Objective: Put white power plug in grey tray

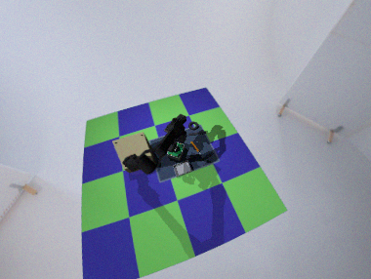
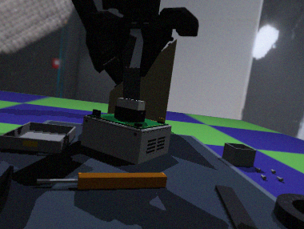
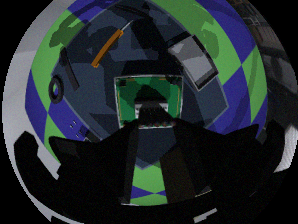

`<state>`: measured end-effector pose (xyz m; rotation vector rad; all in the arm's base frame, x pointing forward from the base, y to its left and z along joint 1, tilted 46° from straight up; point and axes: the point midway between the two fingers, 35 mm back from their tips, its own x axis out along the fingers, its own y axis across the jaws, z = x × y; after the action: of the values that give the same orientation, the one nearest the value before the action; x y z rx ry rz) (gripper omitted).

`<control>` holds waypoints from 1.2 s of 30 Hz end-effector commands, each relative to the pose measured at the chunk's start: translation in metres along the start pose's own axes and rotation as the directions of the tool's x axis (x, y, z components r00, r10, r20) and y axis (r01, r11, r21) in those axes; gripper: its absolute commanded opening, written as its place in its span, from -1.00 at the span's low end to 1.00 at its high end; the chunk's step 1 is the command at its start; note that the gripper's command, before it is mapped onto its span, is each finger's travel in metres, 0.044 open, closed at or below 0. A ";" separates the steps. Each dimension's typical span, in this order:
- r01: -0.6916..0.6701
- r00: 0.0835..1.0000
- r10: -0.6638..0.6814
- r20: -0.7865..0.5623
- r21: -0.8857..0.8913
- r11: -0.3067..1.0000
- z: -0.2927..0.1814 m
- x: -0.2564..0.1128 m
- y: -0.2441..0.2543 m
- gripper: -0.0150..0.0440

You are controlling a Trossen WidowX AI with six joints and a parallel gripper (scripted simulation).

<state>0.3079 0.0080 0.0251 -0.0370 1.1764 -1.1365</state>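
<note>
Exterior view, near to far. We see dark ring (image 2: 283, 208) at lower right, dark flat bar (image 2: 236, 206) beside it. Orange-handled screwdriver (image 2: 122, 181) (image 3: 107, 48) (image 1: 195, 146) lies lower centre. Behind it, pale vented housing (image 2: 114, 138) carries green circuit board (image 2: 154, 123) (image 3: 126, 92) (image 1: 172, 155), centre. White power plug (image 2: 131, 104) sits upright over board, our end effector (image 2: 131, 94) (image 3: 156, 123) clamped on it from above. Grey tray (image 2: 30, 144) (image 3: 212, 82) (image 1: 183, 176), left of frame, apart from plug. Small open box (image 2: 239, 155) at right.
</note>
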 end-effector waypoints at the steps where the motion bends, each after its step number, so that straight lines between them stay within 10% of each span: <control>1: -0.008 1.000 0.008 0.002 0.003 1.000 0.001 0.003 0.001 -0.14; 7: -0.008 1.000 0.008 0.002 0.003 1.000 0.001 0.003 0.001 0.35; 27: -0.008 1.000 0.008 0.002 0.003 1.000 0.001 0.024 0.001 0.35; 36: -0.008 1.000 0.008 0.002 0.003 1.000 0.001 0.024 0.001 -0.45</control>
<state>0.3071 -0.0089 0.0087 -0.0278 1.1738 -1.1344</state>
